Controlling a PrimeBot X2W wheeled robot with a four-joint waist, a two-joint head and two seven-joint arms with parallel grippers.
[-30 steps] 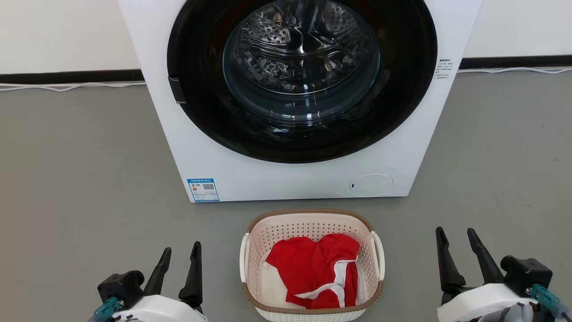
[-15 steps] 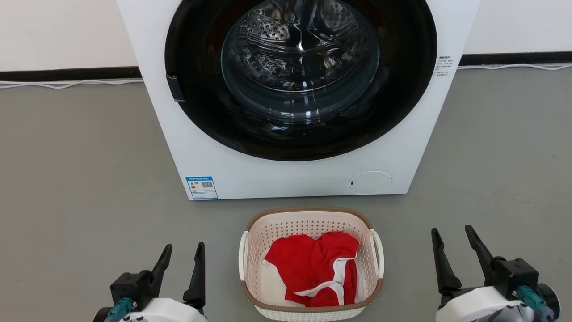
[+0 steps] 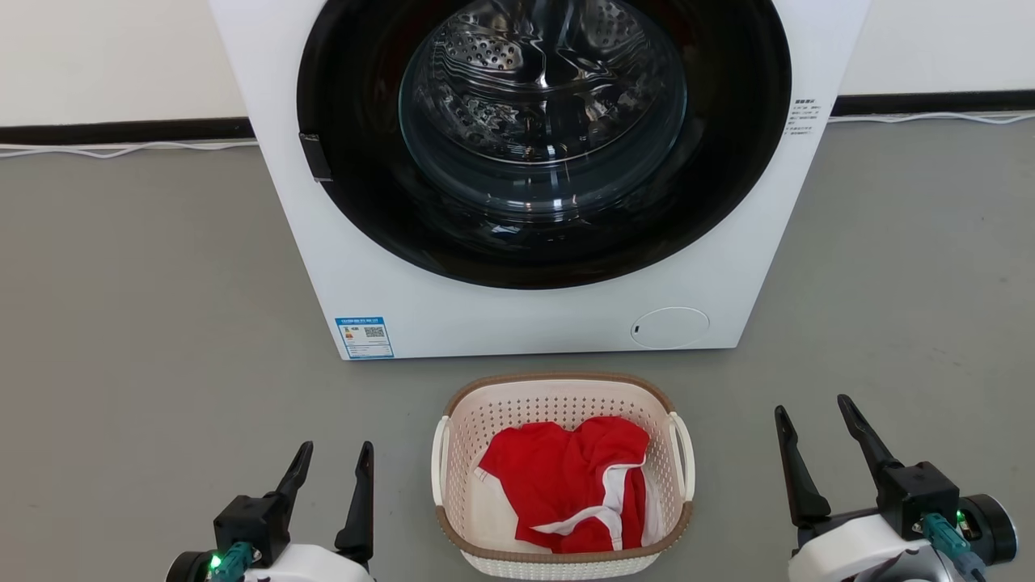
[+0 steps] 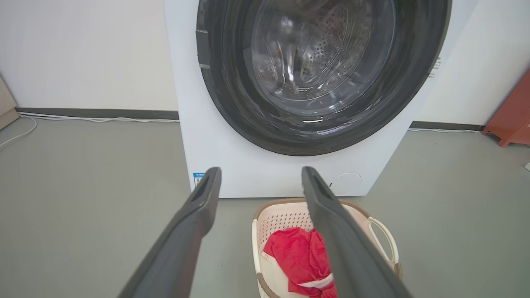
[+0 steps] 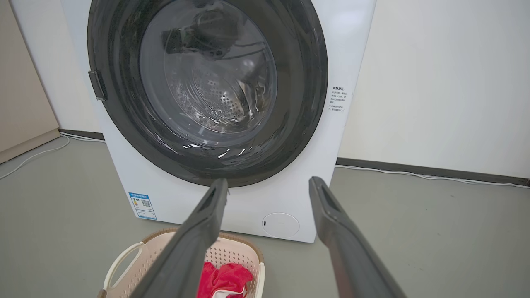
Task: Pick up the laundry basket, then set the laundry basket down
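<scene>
Both grippers have turned slightly almost in place over the last second, and the head camera has shifted a touch as well. Seen from the head, the left gripper sits at the lower left, its two dark fingers parted and holding nothing. Near it, at the bottom centre, the laundry basket stands upright on the grey floor, just in front of the washing machine, with a red and white garment heaped inside. Farther away, at the lower right, the right gripper is also spread apart and empty. Neither touches the basket yet. A likely risk: if only one handle is caught, or one arm lifts sooner, the basket could tip and spill the garment; a push forward could knock it against the machine. Count: two grippers, one basket with two white side handles, one garment, one washing machine.
</scene>
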